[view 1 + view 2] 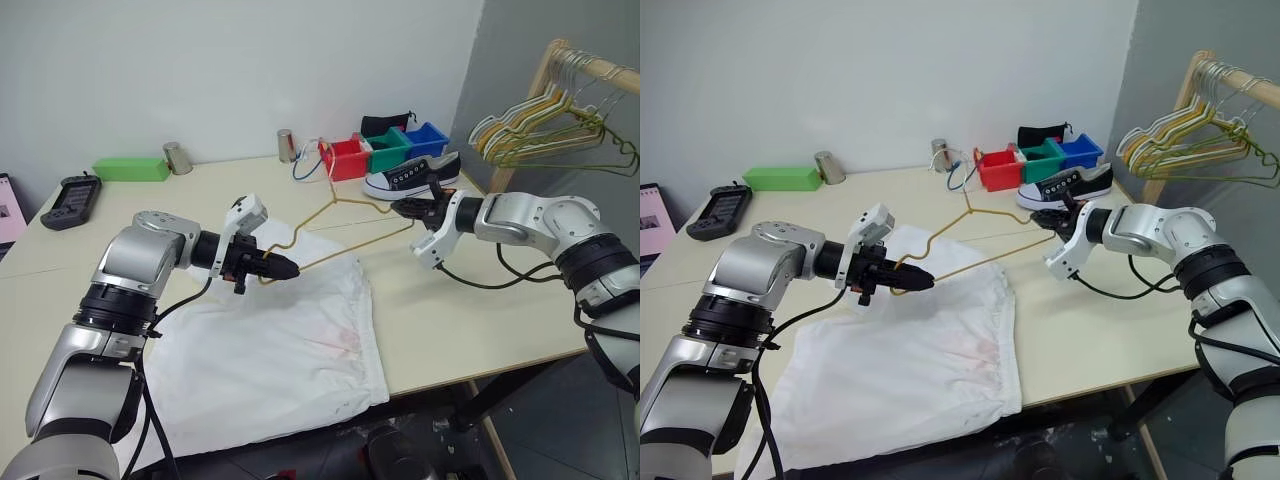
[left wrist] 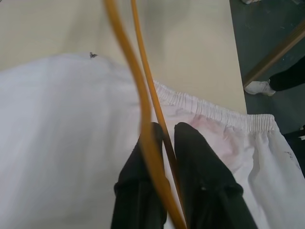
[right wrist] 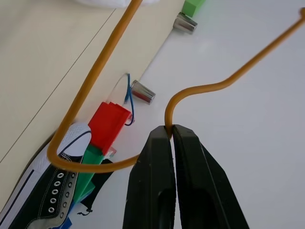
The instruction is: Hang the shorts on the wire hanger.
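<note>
The wire hanger is a thin tan-yellow triangle held in the air over the table between both grippers. My left gripper is nearly shut on the hanger's left corner, just above the shorts. In the left wrist view the wire runs between the nearly closed black fingers. My right gripper is shut on the hanger's right corner, and the bent wire enters its fingertips in the right wrist view. The white wrinkled shorts lie flat on the table's near side, the elastic waistband and a pinkish stain toward the right.
A black-and-white shoe and red, green and blue bins sit behind the hanger. A wooden rack with several hangers stands at the right. A green box, two metal cups and a black device lie at the back left.
</note>
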Available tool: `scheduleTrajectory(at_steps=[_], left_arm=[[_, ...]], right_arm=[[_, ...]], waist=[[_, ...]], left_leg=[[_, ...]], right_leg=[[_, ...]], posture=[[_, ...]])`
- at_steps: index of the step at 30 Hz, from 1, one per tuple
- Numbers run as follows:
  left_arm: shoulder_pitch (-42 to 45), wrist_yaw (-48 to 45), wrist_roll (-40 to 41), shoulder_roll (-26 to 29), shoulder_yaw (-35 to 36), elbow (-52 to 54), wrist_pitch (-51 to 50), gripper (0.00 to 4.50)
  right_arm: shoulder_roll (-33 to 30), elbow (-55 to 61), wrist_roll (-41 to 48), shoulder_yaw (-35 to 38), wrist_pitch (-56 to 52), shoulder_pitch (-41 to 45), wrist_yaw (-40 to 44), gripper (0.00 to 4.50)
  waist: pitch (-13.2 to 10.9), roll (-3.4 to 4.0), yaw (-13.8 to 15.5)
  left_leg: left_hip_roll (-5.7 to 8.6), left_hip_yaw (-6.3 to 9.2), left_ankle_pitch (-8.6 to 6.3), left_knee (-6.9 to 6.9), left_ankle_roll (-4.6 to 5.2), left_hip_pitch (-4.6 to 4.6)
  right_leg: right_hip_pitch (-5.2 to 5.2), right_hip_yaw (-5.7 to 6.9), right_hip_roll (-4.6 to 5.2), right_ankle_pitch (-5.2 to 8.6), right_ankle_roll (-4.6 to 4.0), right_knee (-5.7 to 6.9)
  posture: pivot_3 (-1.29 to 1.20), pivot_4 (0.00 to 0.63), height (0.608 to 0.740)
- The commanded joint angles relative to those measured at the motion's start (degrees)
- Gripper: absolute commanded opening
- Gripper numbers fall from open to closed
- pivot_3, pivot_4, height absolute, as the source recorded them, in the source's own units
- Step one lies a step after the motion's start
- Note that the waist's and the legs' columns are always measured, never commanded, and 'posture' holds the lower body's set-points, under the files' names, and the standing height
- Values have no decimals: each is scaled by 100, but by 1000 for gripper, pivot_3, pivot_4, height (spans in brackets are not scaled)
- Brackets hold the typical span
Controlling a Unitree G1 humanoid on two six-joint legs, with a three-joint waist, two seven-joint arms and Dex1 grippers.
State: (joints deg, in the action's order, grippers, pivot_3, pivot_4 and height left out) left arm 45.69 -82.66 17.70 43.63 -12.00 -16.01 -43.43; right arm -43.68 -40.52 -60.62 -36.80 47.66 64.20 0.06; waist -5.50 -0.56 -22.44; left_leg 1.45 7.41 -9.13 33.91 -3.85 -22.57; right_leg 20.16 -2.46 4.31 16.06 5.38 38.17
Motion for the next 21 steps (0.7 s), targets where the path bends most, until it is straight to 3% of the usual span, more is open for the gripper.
scheduleTrajectory(at_steps=[1,11,12,21], left_arm=[[121,-48,22,66,59,95,115,58],[150,245,-228,-23,40,-97,420,58],[150,268,-246,-30,40,-106,455,0],[53,519,-597,-50,20,-148,1207,0]], right_arm=[[9,44,168,224,-49,213,14,0],[33,-49,792,351,71,68,586,0],[38,-53,869,365,82,65,652,507],[159,-40,2331,744,-39,-127,2144,2387]], waist=[[0,0,1],[0,0,-2],[0,0,-3],[0,0,-6]], left_leg=[[0,1,0,0,0,0],[-1,0,0,0,0,0],[-1,-1,0,0,0,0],[-1,0,0,0,0,0]], right_leg=[[0,0,0,0,0,0],[0,0,0,0,0,0],[-1,0,0,0,0,0],[-3,2,0,0,0,-1]], posture=[[-314,0,740],[-314,0,740],[-314,0,740],[-312,0,740]])
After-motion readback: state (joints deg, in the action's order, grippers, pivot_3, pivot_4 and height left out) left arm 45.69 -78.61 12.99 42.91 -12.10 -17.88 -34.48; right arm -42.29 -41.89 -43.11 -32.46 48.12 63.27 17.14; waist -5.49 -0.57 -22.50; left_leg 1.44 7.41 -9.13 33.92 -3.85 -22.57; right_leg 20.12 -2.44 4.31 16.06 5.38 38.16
